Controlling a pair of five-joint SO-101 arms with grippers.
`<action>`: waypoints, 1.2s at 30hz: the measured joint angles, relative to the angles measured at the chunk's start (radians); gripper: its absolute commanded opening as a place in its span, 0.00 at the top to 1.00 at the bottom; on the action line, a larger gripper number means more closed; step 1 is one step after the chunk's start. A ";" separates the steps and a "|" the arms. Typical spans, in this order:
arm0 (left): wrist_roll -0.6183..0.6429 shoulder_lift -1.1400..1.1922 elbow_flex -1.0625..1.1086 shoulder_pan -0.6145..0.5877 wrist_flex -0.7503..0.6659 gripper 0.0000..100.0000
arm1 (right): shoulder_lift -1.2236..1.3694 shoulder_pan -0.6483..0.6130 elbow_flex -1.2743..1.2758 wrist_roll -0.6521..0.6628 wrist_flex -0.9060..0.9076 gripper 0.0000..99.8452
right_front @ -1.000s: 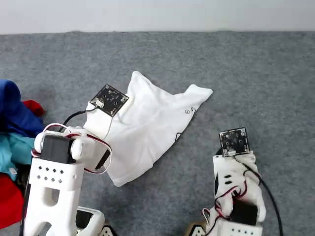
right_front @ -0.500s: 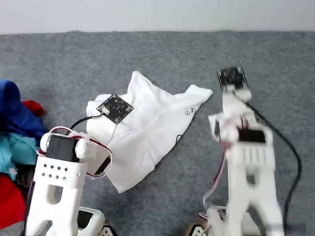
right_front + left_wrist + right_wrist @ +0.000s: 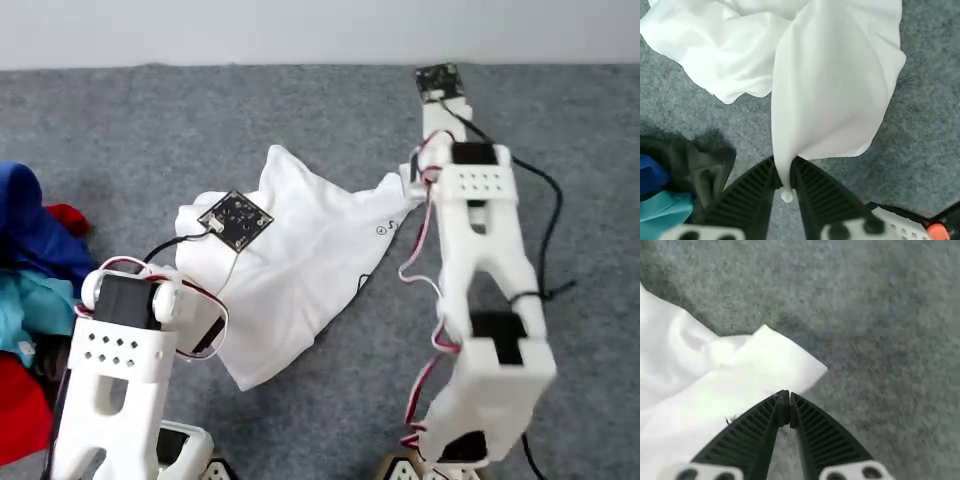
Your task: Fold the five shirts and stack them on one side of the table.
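Grey tabletop (image 3: 560,130), right end effector (image 3: 786,396) reached shirt (image 3: 300,250)

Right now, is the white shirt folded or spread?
Neither: it is bunched. The white shirt lies rumpled in uneven layers on the table, with one edge pinched in the left gripper.

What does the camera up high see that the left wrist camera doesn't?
From up high: part of the left arm, the right arm stretched out over a corner of the white shirt, and red cloth in the pile at the table's edge. From the left wrist: the left gripper up close, pinching a fold of the shirt. Both: the white shirt, the grey table, blue cloth and teal cloth.
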 measured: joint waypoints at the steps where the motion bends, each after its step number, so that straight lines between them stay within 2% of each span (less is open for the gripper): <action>1: 0.000 0.000 0.000 0.000 0.000 0.99 | 0.040 -0.006 -0.041 0.000 0.008 0.99; 8: 0.000 0.000 0.000 0.000 -0.003 0.99 | 0.298 -0.048 -0.261 0.000 0.020 0.99; 12: 0.000 0.000 0.000 0.000 -0.003 0.99 | 0.420 -0.034 -0.311 0.032 0.094 0.99; 23: 0.000 0.000 0.000 0.000 -0.026 0.99 | 0.434 0.071 -0.396 0.112 0.532 0.99; 30: 0.000 -0.003 0.000 0.000 -0.081 0.99 | 0.404 0.126 -0.396 0.155 0.628 0.98; 32: 0.000 -0.003 0.000 0.000 -0.089 0.99 | 0.371 0.126 -0.396 0.158 0.628 0.96; 36: 0.000 -0.003 -0.003 0.000 -0.092 0.99 | 0.319 0.120 -0.422 0.160 0.629 0.82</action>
